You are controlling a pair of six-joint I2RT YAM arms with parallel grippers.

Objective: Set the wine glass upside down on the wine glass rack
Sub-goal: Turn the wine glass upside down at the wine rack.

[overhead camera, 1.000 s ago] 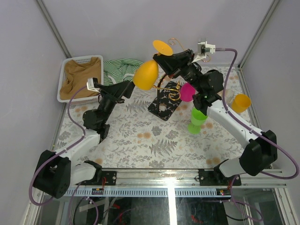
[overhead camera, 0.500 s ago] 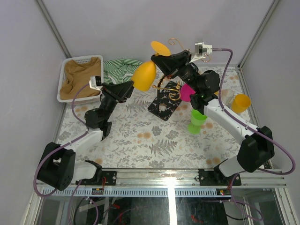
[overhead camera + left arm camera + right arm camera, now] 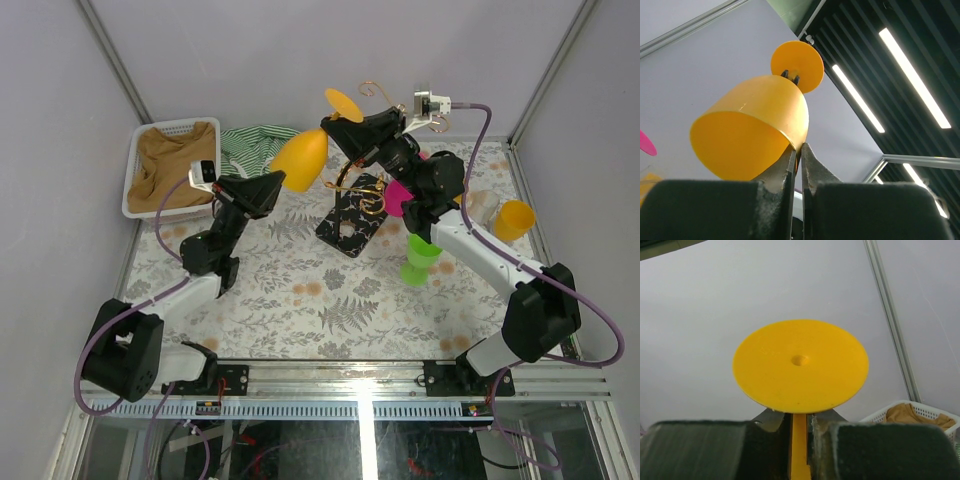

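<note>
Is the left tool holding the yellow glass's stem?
No, the left tool pinches the glass at its bowl rim.

A white plastic lattice basket (image 3: 131, 190) holding a crumpled brown cloth (image 3: 175, 160) is seen at ten o'clock on a grey fern-printed table cover (image 3: 300, 290). A green-and-white striped cloth (image 3: 250, 145) is bunched just beside the basket, at eleven o'clock. A lime-green plastic goblet (image 3: 420, 258) is set at three o'clock, and a yellow-orange plastic cup (image 3: 515, 218) at two o'clock.

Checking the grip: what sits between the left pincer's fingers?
The rim wall of the orange plastic wine glass, pinched there; the left wrist view shows it.
</note>
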